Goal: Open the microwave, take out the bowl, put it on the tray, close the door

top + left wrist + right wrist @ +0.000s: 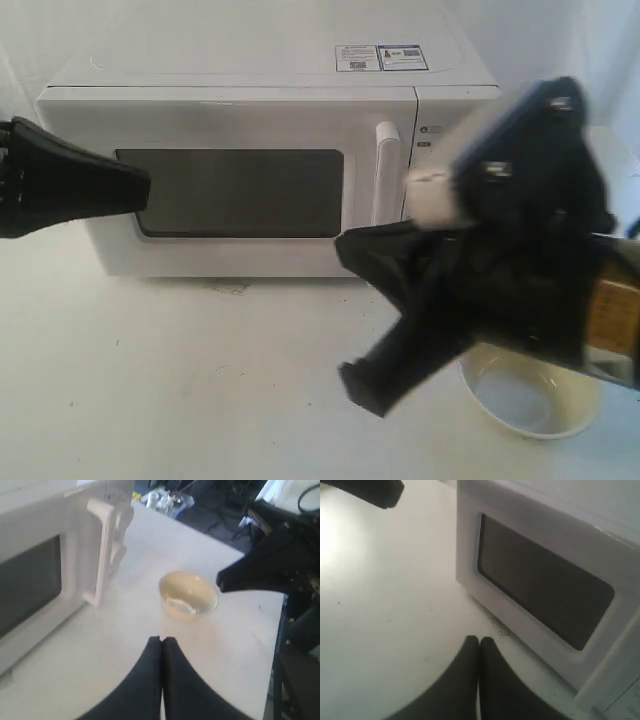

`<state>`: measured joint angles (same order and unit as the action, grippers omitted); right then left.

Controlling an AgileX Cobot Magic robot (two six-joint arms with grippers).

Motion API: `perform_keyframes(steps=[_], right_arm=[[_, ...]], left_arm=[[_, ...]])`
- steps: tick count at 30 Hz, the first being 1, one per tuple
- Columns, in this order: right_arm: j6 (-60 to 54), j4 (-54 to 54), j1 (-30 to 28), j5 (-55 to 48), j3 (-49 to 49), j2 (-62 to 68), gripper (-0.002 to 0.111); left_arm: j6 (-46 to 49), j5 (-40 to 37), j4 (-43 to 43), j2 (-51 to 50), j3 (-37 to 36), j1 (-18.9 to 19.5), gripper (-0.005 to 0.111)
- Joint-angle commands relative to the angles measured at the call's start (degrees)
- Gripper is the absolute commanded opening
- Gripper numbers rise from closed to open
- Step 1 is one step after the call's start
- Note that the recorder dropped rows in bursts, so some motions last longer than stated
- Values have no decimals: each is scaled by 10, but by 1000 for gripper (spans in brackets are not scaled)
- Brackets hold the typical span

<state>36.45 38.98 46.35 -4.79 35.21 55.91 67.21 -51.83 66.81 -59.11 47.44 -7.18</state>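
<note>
I have the microwave [200, 60] at the back of the white table [180, 380], its door [240, 125] flush shut and the bar handle [386, 170] upright beside the dark window. The bowl [530, 400] stands upright on the bare table, outside the oven, in front of its right end and partly under my right arm. The left gripper [140, 190] hangs in front of the left edge of the window with its fingers pressed together on nothing. The right gripper [365, 385] points left and only slightly down, in front of the oven door near the handle, also pinched closed and empty. Between the two there is a broad open stretch of tabletop along the oven's front. From the exterior camera the right arm covers the control panel and part of the bowl's rim. The left wrist camera gives me what that hides: the whole bowl [189, 594] with its glossy inside, clear of the handle [102, 550], with the right gripper [222, 582] high up, to its right in this view. It also shows the table's edge beyond the bowl, with dark clutter past it. The right wrist camera shows no bowl, only the window, the handle at the lower right, the oven's front lower corner, and its own closed fingers [470, 647] high over the table.
</note>
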Motion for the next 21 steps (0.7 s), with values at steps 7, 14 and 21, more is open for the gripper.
perform_keyframes(steps=[7,14,21], right_arm=[[43,148,-2,-97,173,191,0],[339,482,-2,-224,201,261,0],[388,561,-2,-281,203,295,0]], left_arm=[[-165,78,-164,102,-44,-4,0],[-204,117,-163,218,-87,-4,0],[-276,192,-180,331,-123,-4,0]])
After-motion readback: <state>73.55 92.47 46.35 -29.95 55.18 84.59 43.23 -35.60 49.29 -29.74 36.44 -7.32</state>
